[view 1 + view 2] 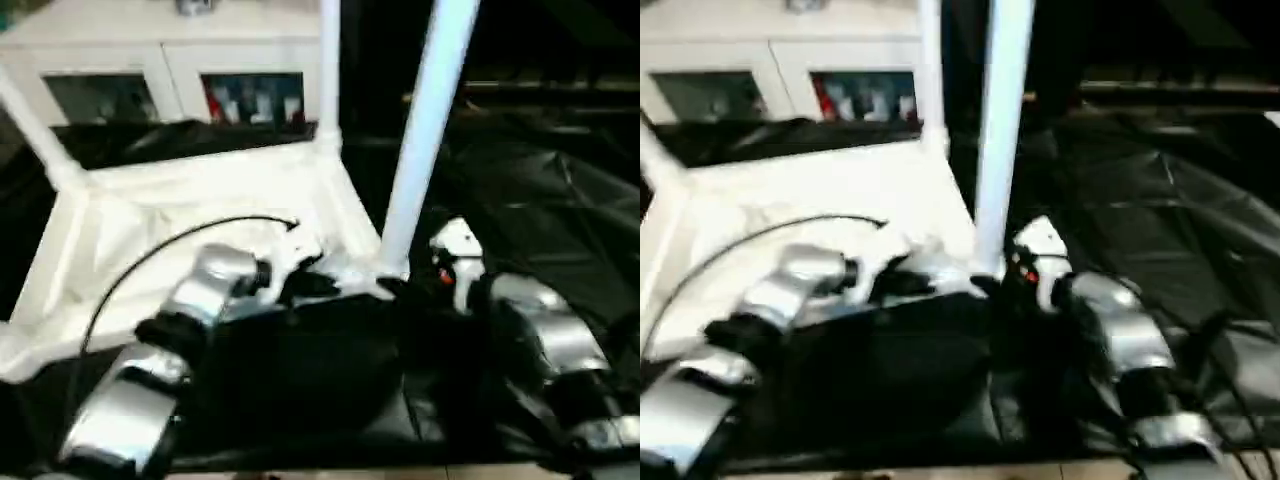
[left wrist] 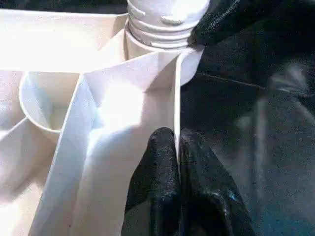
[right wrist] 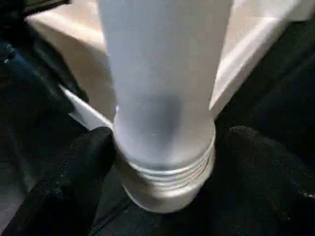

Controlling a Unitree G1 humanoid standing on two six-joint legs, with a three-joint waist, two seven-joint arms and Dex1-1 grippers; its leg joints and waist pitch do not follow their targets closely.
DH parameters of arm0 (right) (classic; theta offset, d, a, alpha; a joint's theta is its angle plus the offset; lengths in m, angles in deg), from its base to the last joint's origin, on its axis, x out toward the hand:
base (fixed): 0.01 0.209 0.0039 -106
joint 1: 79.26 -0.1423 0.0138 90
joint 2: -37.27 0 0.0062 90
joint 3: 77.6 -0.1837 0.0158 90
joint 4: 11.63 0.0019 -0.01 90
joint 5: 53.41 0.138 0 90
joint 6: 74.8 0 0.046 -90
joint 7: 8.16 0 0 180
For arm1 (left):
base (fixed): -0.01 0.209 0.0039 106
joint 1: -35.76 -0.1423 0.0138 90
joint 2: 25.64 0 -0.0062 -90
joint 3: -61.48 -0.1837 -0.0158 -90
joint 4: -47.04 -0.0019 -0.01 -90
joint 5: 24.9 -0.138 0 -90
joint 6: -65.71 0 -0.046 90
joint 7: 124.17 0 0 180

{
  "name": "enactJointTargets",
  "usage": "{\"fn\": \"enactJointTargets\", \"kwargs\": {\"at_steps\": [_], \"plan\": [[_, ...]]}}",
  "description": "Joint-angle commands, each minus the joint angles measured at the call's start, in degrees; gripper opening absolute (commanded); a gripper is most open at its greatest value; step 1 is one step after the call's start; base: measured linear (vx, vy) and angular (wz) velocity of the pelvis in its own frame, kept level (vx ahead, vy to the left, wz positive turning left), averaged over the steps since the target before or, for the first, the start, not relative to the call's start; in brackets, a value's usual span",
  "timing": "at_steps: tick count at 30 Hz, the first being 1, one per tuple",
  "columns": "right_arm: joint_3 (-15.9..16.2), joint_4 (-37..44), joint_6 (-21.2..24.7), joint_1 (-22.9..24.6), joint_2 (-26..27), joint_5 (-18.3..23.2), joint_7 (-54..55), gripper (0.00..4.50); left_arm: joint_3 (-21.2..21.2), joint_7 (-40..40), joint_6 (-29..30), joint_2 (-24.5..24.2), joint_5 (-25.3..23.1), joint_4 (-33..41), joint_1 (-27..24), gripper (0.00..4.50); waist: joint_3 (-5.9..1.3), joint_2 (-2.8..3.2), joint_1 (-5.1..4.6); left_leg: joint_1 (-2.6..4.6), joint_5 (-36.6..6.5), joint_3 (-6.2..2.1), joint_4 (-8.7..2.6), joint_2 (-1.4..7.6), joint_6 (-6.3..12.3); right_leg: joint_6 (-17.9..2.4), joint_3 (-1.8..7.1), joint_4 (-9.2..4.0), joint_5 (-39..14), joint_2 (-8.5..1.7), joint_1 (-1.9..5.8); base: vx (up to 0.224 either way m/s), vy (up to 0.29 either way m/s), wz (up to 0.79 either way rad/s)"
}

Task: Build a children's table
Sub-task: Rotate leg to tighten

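Black sheeting covered the worktop [image 1: 560, 200], crumpled into folds on the robot's right. Nearest the camera, the two silver forearms reached in over a dark mass at the front edge. The left gripper [image 2: 178, 147] had its jaws clenched on the thin raised rim of the white tabletop [image 1: 180, 215], one black finger [image 2: 157, 167] on each side of the wall, close to the near right corner socket. The tabletop lay upside down on the sheeting, its ribs and round sockets facing up. At that near corner a white leg [image 1: 425, 130] stood upright in its socket, threaded end down. The right gripper [image 3: 165, 147] had its jaws spread on either side of the leg's base; one finger [image 3: 74, 182] seemed just beside the tube, the other [image 3: 266, 167] stood apart from it. Farther back, a second leg [image 1: 330, 70] rose from the far right corner, and a third [image 1: 35, 130] leaned from the far left corner. Behind everything stood a white cabinet [image 1: 160, 50] with glass doors.
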Motion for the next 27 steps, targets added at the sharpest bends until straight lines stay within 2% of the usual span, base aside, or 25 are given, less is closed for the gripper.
{"fn": "enactJointTargets", "kwargs": {"at_steps": [1,4,9,21,23,27], "plan": [[1.09,2.49,1.09,0.23,-0.4,1.05,-2.61,3.96,-0.11,4.82,-0.93,0.72,3.45,3.05,0.27,0.0,-4.02,-0.83,0.02,1.21,-6.71,-1.2,-3.67,3.4,7.02,-16.48,2.6,-2.85,-4.22,-2.93,2.87,0.0,0.0,0.0],[2.59,3.43,1.41,0.63,-1.21,0.27,-4.65,3.96,0.26,4.89,-1.54,0.91,3.29,2.71,0.38,0.0,-3.93,-0.87,0.65,1.54,-8.04,-1.08,-3.78,3.49,6.05,-16.0,2.74,-3.09,-5.92,-2.98,2.71,0.0,0.0,0.0],[3.74,2.63,0.35,0.46,-1.12,-1.08,-4.7,3.96,0.09,4.81,-1.14,1.3,3.32,2.91,-0.01,0.0,-3.88,-1.01,0.71,1.23,-8.04,-1.26,-3.93,3.38,4.72,-14.96,2.76,-3.17,-7.41,-3.19,2.93,0.0,0.0,0.0],[3.99,2.23,-0.42,1.09,-0.81,-1.72,-3.69,3.96,-0.4,5.04,-0.95,1.17,2.64,4.28,-1.0,0.0,-4.01,-1.0,0.77,1.16,-6.65,-1.26,-3.73,3.3,5.58,-15.05,2.71,-2.98,-5.99,-3.1,3.0,0.0,0.0,0.0],[3.94,1.97,-0.63,1.03,-0.62,-1.81,-3.29,3.7,-0.41,5.04,-0.89,1.2,2.66,4.43,-1.08,0.0,-4.02,-0.97,0.77,1.2,-6.66,-1.25,-3.71,3.31,5.61,-15.16,2.71,-2.97,-5.87,-3.09,2.97,0.0,0.0,0.0],[3.95,1.51,-0.94,0.96,-0.35,-1.92,-2.74,3.58,-0.51,4.96,-0.7,1.27,2.62,4.87,-1.31,0.0,-4.05,-0.85,0.76,1.22,-6.79,-1.26,-3.7,3.33,5.55,-15.35,2.71,-2.93,-5.5,-3.09,3.0,0.0,0.0,0.0]]}}
